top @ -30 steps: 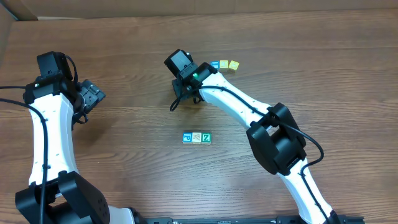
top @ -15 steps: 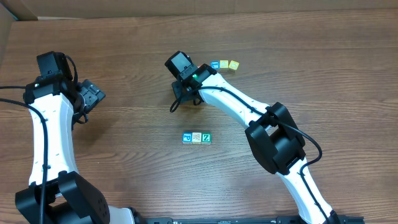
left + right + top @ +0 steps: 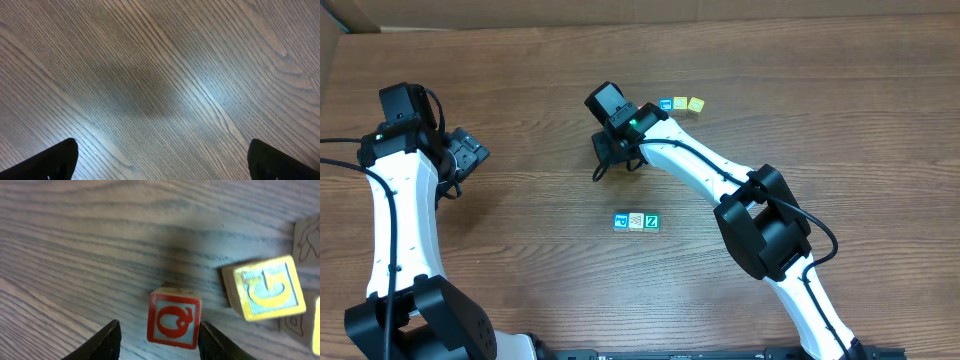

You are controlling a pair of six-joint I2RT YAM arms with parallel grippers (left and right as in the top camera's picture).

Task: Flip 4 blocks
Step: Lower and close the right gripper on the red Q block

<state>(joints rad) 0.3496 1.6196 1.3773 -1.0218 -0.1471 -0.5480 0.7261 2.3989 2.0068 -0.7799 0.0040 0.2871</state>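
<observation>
Between our half-open right fingers (image 3: pixel 111 342) on the bench (image 3: pixel 75 235), we are seeing the red block (image 3: pixel 173 321), likely light, hard and smooth, so we are aiming for its flat sides, while our left fingers (image 3: pixel 52 161) are hanging wide.

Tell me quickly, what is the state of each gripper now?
Left gripper: open, empty.
Right gripper: open, jaws on either side of the red-faced block, not clamped on it.
</observation>
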